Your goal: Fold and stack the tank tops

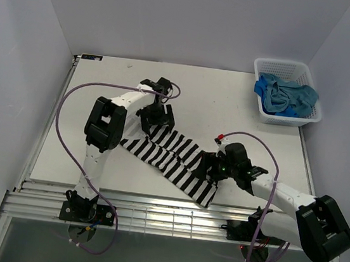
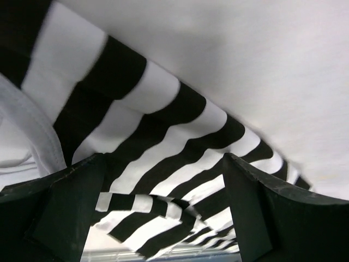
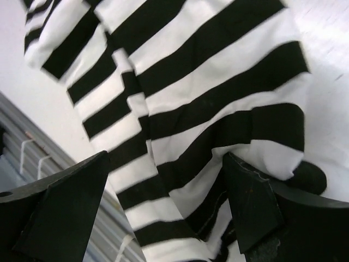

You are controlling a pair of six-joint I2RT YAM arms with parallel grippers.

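Black fingers (image 2: 71, 210) of the left claw (image 2: 163, 204) fill the lower edge of the left wrist view. They are set wide apart with nothing pinched between them. The black-and-white striped tank top (image 2: 163, 136) lies just beyond and beneath the gap.

Right wrist view: the right claw (image 3: 163, 207) likewise stands apart, poised over a rumpled end of the same garment near the desk's front edge, gripping nothing.

Top view: the striped tank top (image 1: 172, 153) is laid out as a narrow diagonal band on the white desk (image 1: 230, 99). Its far end is at the left claw (image 1: 156, 117) and its near end at the right claw (image 1: 207, 168). The band is uneven, with creases and an overlapping layer, so it reads as either partly gathered or half folded, not as a finished packet; the views do not settle which. Blue tank tops (image 1: 286, 93), in two shades, sit heaped in the white lattice basket (image 1: 279, 62) at the far right corner, well apart from both arms.

Judged progress: early. One garment of three is out and under work, and its fold is not complete. The other two are not unpacked, and no stack exists on the desk.
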